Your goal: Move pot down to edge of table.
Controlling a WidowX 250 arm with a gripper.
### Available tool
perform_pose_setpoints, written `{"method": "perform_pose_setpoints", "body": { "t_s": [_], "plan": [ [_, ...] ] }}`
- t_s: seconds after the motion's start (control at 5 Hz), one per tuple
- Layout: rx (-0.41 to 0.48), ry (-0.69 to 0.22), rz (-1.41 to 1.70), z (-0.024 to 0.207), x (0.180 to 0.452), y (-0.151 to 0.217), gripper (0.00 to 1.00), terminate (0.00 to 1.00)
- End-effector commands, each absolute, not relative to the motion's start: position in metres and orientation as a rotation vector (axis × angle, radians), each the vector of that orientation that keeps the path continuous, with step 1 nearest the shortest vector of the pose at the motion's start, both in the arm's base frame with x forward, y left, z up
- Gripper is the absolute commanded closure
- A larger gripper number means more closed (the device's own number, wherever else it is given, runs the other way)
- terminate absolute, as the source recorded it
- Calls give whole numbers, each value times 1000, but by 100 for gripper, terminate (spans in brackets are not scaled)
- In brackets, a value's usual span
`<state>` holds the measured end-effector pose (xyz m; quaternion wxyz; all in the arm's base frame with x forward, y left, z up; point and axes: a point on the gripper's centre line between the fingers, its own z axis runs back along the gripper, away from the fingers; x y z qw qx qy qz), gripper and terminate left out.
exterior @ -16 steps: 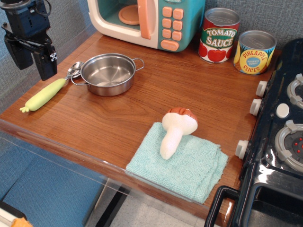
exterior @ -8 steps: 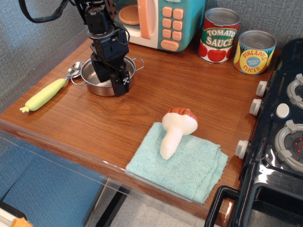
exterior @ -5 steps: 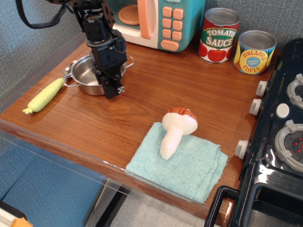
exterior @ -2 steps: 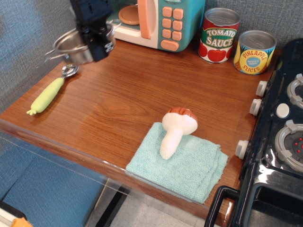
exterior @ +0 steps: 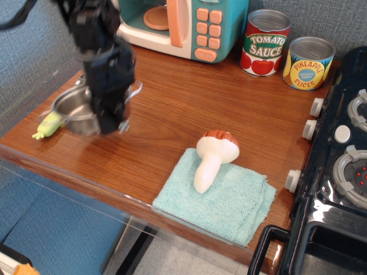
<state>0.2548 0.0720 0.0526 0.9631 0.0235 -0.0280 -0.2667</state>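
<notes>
The shiny steel pot (exterior: 77, 109) hangs in my black gripper (exterior: 109, 114), which is shut on its right rim. The image of both is blurred by motion. The pot is tilted and sits low over the left front part of the brown wooden table (exterior: 172, 109), close to the front edge. One wire handle (exterior: 135, 88) sticks out at the upper right of the gripper. The pot's far side is hidden behind the gripper.
A yellow-green vegetable-handled spoon (exterior: 49, 123) lies just left of the pot. A toy mushroom (exterior: 212, 154) rests on a teal cloth (exterior: 221, 197) at front centre. A toy microwave (exterior: 178, 23), tomato sauce can (exterior: 265, 43), pineapple can (exterior: 309, 63) stand at the back. A black stove (exterior: 338, 172) is at right.
The gripper came to the pot, shut on its rim, lifted it up and left, and has now swung it down toward the front edge of the table. The spoon was turned slightly.
</notes>
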Motion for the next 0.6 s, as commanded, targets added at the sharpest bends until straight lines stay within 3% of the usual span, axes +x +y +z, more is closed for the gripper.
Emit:
{"method": "perform_pose_setpoints", "body": {
  "t_s": [0.0,0.2,0.4],
  "plan": [
    [99,-67,-543,47,241,67,100,0],
    [90,-53,-523,37,243,73,100,0],
    [47,-36,-457,31,247,82,0,0]
  ]
}}
